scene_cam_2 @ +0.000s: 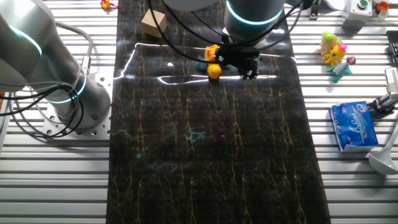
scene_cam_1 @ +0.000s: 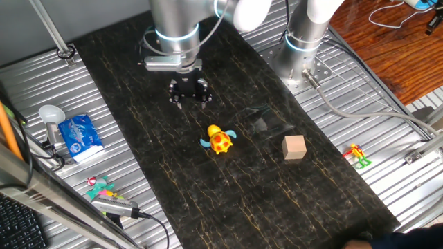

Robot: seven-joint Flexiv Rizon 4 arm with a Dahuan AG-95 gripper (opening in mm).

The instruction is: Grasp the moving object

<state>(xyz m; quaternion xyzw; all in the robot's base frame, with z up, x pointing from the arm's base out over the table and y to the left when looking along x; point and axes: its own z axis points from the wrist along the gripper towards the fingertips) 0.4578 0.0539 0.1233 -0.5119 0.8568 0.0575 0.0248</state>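
Note:
The moving object (scene_cam_1: 219,140) is a small yellow-and-orange toy figure with bluish bits. It lies on the black mat (scene_cam_1: 173,187), near its middle. My gripper (scene_cam_1: 188,95) hangs over the mat just behind and to the left of the toy, apart from it. Its black fingers are spread and hold nothing. In the other fixed view the toy (scene_cam_2: 212,64) shows just left of the gripper (scene_cam_2: 239,63), partly hidden by the fingers.
A tan wooden cube (scene_cam_1: 294,147) sits on the mat right of the toy. A thin yellow-red-green figure (scene_cam_1: 357,155) lies on the ribbed metal at the right. A blue packet (scene_cam_1: 79,136) and small toys (scene_cam_1: 100,187) lie at the left. A second arm's base (scene_cam_1: 301,48) stands at the back right.

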